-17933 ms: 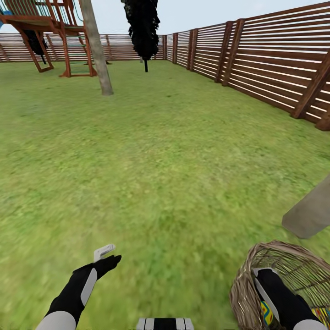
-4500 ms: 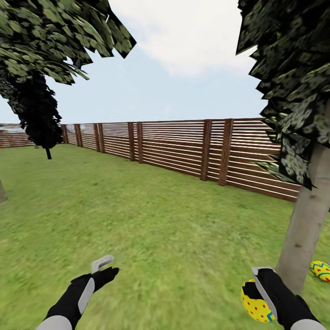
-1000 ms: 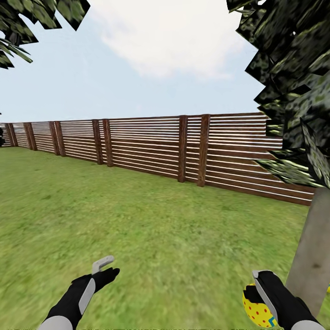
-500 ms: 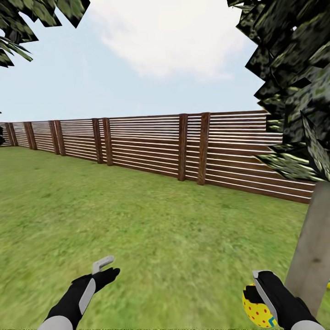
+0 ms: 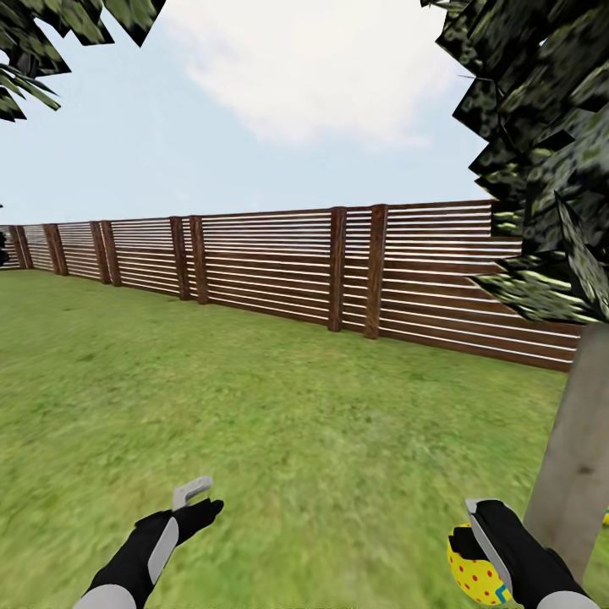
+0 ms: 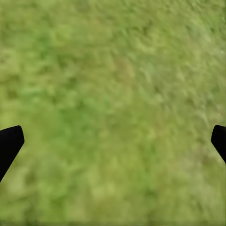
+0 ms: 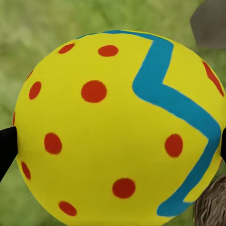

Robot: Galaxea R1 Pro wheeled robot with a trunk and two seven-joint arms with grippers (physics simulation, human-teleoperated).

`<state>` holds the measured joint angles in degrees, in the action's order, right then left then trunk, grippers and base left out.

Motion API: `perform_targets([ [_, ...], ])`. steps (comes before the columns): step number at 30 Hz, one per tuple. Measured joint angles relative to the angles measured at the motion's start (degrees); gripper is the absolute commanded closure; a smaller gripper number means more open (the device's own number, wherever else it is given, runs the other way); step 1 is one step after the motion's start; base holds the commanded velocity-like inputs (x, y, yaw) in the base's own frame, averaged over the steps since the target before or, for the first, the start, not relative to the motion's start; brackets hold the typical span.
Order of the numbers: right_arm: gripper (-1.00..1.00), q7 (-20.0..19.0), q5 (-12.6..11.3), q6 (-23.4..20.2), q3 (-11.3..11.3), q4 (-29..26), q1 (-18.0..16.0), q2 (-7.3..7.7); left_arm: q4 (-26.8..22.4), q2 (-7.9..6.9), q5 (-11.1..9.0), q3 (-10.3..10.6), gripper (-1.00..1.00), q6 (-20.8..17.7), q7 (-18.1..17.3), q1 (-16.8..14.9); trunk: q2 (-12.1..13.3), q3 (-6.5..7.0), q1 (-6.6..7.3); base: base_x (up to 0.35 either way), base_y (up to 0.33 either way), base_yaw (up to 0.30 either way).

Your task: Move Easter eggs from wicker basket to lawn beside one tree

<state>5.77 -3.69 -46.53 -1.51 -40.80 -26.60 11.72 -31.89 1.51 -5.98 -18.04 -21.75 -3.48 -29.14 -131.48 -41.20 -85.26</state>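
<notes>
My right gripper (image 5: 474, 551) is shut on a yellow Easter egg (image 5: 468, 571) with red dots and a blue zigzag, held low over the lawn (image 5: 321, 440) just left of the tree's pale trunk (image 5: 579, 461). In the right wrist view the egg (image 7: 117, 127) sits between the black fingertips (image 7: 6, 147). The tree's dark speckled crown (image 5: 541, 127) hangs above. A sliver of yellow (image 5: 606, 516) shows beside the trunk at the frame's edge. My left gripper (image 5: 200, 497) is open over bare grass (image 6: 113, 94), holding nothing. The wicker basket's edge shows at the lower right of the right wrist view.
A dark brown slat fence (image 5: 338, 271) runs across the far side of the lawn, from the left edge to behind the trunk. Leaves of another tree (image 5: 51, 34) hang at the upper left. Open grass lies between my arms and the fence.
The view has barely changed. Both grippers hold as before, the egg still in the right one.
</notes>
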Motion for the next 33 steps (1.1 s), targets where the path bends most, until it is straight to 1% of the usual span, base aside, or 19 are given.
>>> perform_targets([
  [25,1.0,0.0,-0.1,0.1,-0.2,0.0,0.0,-0.15,0.0,0.02,0.0,0.0,-1.0,0.1,0.0,0.0,-10.0,-4.49,-5.49,0.0,0.0,0.0],
  [30,1.0,-0.1,-0.1,0.1,-0.2,0.0,0.0,-0.42,0.0,0.0,0.0,0.0,-1.0,0.2,0.0,0.0,-11.7,-5.42,-6.45,0.0,0.0,0.0],
  [31,1.0,-0.1,-0.1,0.1,-0.2,0.0,0.0,-0.63,0.0,-0.02,0.0,0.0,-1.0,0.2,0.0,0.0,-11.7,-5.64,-6.47,0.0,0.0,0.0],
  [33,1.0,-0.1,-0.1,0.1,-0.2,0.1,0.0,-1.56,0.0,-0.25,-0.1,-0.1,-1.0,0.1,0.0,0.0,-11.8,-6.08,-6.52,0.0,0.0,0.0],
])
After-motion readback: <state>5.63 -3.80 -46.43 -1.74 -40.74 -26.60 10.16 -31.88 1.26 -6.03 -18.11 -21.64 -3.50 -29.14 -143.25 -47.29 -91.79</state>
